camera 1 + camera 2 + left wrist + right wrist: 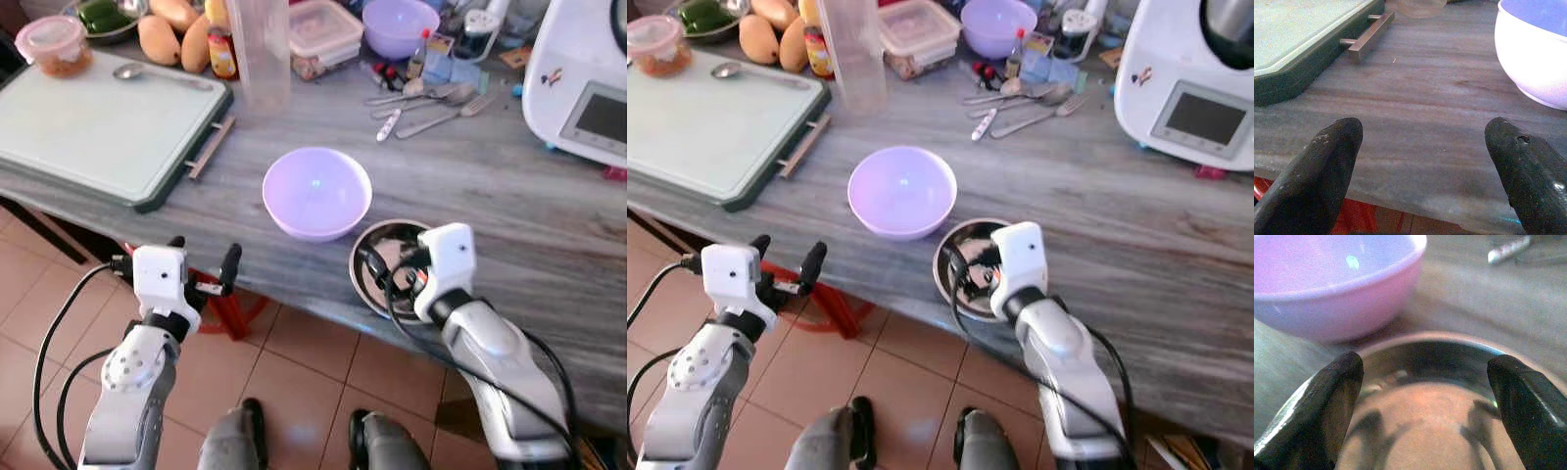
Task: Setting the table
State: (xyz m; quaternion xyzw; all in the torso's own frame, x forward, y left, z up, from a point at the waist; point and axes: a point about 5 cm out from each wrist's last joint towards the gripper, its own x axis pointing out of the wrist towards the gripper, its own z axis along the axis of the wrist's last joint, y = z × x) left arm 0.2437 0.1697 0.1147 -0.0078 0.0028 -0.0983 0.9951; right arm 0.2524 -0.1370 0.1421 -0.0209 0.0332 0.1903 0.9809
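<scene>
Two bowls: lavender bowl (pixel 316 192) and metal bowl (pixel 384 266), both near the front edge of the grey counter (pixel 509 196), just beside each other, metal one on the robot's right.
Left gripper (pixel 204 258): fingers spread wide, nothing held, poised off the counter's front edge, over the tiled floor (pixel 294 372); pointed toward bare counter between the lavender bowl and the tray.
Left fingertips (pixel 1327 161): dark, well apart, counter edge just ahead.
Right gripper (pixel 1425 406): fingers wide apart, nothing clamped, hanging over the metal bowl's mouth; fingertips' reflections visible in the bowl's shiny bottom.
Right wrist housing (pixel 1019 257): white, above the metal bowl's right rim.
Tray (pixel 98 127): pale green with dark rim and a metal handle (pixel 1365 39), on the counter's left part; spoon (pixel 157 74) and lidded container (pixel 57 44) on it.
Cutlery (pixel 426 103): forks and spoons loose toward the back, well apart from both bowls.
Second lavender bowl (pixel 400 25): at the back.
Clear jug (pixel 261 54): upright, beyond the tray's corner.
White appliance (pixel 583 83): far right.
Mangoes (pixel 176 37): back left.
</scene>
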